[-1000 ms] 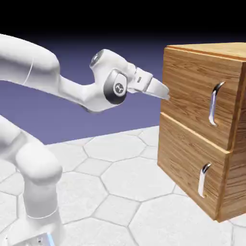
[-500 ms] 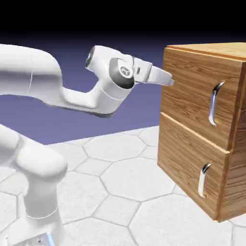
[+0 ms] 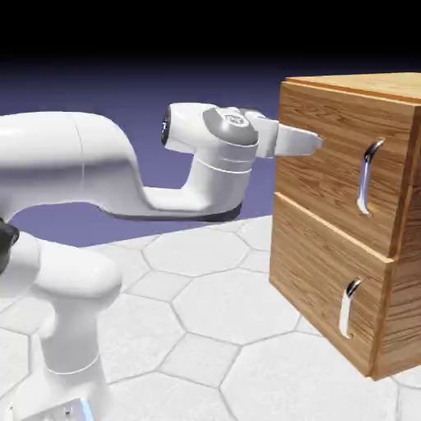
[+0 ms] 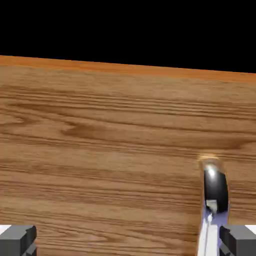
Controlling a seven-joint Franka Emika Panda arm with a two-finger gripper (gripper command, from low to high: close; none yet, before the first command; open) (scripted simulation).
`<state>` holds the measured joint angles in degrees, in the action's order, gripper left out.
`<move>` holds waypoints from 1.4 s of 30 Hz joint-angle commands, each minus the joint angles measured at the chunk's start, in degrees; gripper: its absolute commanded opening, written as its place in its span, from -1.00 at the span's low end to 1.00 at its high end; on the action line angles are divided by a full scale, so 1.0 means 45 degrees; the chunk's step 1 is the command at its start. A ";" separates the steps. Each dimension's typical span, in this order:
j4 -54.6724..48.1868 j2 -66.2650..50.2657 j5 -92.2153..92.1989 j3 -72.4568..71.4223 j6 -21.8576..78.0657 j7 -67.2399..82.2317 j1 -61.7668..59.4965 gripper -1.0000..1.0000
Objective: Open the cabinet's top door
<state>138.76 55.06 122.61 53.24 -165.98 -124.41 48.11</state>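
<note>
The cabinet (image 3: pixel 406 271) of orange-brown grained wood stands at the exterior view's right. Its top door (image 3: pixel 325 177) carries a long curved silver handle (image 3: pixel 367 176). My gripper (image 3: pixel 312 144) points level at the door's upper part, left of the handle and apart from it. In the hand view the top door (image 4: pixel 100 140) fills most of the picture. There the handle (image 4: pixel 214 192) shows its rounded end just above the right fingertip (image 4: pixel 241 239). The left fingertip (image 4: pixel 18 240) sits far off. The gripper (image 4: pixel 128 244) is open, with nothing between its fingers.
Below the top door sits a second panel (image 3: pixel 312 271) with a smaller silver handle (image 3: pixel 349 307). The cabinet stands on a white hexagon-tiled floor (image 3: pixel 214 312). My arm's base (image 3: pixel 70 345) rises at the lower left.
The arm has straightened and swung right. The gripper moved from the cabinet's left edge to in front of the top door, rising a little and levelling out. It stayed open.
</note>
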 commanded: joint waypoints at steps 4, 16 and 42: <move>-0.0402 0.0405 0.2216 0.0962 0.0145 -0.1481 0.0857 1.00; -0.1607 0.1619 0.8860 0.3848 0.0580 -0.5923 0.3427 1.00; 0.2122 -0.1075 0.7152 -0.0615 0.4410 -0.9242 -0.1500 -1.00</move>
<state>148.29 50.23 154.89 50.48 -146.19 -166.00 41.36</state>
